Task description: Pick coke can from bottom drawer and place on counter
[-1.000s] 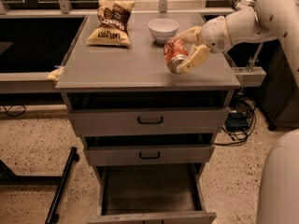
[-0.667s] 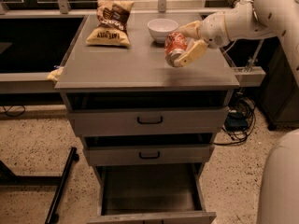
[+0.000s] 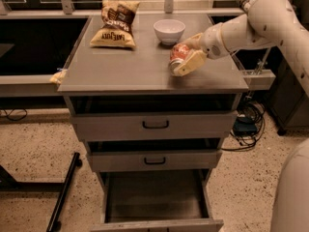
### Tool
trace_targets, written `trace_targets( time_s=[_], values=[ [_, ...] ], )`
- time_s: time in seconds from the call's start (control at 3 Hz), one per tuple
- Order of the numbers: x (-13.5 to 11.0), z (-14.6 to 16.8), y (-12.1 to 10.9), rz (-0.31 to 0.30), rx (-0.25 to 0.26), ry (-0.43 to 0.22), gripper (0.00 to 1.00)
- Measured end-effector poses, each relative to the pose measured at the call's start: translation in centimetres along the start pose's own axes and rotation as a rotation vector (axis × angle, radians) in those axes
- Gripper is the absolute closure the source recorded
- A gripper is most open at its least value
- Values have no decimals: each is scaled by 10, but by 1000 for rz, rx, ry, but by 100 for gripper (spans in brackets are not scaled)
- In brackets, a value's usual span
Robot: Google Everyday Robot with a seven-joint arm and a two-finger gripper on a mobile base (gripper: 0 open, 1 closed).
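Note:
The red coke can [image 3: 177, 55] is tilted between the cream fingers of my gripper [image 3: 185, 55], which is shut on it. The can is over the right half of the grey counter [image 3: 125, 66], low above or touching the top; I cannot tell which. My white arm reaches in from the upper right. The bottom drawer [image 3: 154, 202] stands pulled open below, and the part of its grey floor that shows is bare.
A brown and yellow chip bag [image 3: 116, 23] lies at the counter's back left. A white bowl [image 3: 169, 31] stands at the back, just behind the can. Two shallower drawers with black handles [image 3: 155, 124] are shut. A black stand leg [image 3: 65, 192] is on the floor at left.
My gripper and the can have shifted slightly left and down toward the counter. The can stays in the fingers.

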State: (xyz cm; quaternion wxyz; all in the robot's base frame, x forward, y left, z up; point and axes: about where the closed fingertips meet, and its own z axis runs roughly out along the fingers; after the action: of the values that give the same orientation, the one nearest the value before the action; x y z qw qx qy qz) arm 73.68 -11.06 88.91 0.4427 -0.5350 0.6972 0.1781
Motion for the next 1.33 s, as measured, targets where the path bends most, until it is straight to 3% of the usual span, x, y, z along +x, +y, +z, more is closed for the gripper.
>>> trace_targets(
  time_s=[0.33, 1.33],
  values=[
    [17, 13, 3, 53, -15, 20, 100],
    [17, 13, 3, 54, -16, 20, 35]
  ],
)
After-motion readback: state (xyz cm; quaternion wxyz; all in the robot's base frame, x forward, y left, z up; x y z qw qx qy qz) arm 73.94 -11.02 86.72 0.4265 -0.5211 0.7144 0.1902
